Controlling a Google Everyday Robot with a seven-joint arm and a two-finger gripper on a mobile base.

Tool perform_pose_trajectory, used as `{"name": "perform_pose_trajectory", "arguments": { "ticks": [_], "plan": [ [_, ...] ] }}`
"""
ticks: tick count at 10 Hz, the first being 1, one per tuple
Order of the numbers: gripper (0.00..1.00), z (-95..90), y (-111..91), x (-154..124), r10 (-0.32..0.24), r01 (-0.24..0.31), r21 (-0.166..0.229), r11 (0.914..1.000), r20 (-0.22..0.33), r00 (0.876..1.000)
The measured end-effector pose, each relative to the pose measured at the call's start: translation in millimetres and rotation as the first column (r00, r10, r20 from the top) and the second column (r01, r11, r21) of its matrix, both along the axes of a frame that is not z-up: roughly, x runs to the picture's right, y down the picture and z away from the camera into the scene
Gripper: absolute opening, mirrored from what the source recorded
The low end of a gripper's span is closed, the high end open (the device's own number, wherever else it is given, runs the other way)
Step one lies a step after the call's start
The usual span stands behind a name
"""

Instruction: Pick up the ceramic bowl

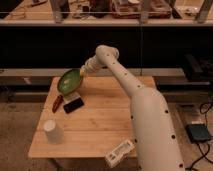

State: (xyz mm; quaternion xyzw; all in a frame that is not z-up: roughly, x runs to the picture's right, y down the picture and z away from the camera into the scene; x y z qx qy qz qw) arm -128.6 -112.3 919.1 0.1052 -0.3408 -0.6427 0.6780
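Note:
The ceramic bowl [69, 81], green inside with a darker rim, is tilted toward the camera above the far left part of the wooden table [107, 117]. My gripper [82, 73] is at the bowl's right rim, shut on it and holding it off the tabletop. The white arm reaches from the lower right up and over the table to the bowl.
An upside-down white cup [52, 131] stands at the front left. A black flat object [73, 105] and a red object [57, 102] lie under the bowl. Dark shelving stands behind the table. A box [199, 132] sits on the floor at right.

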Motion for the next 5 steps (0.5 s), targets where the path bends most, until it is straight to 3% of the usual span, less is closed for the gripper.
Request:
{"name": "perform_pose_trajectory", "arguments": {
  "ticks": [2, 5],
  "plan": [
    [0.25, -8.9, 2.8, -10.6, -0.011, 0.011, -0.003, 0.9999, 0.032, 0.999],
    [0.25, -15.9, -2.2, -4.6, -0.023, 0.022, 0.016, 0.9996, 0.036, 0.999]
  ]
}}
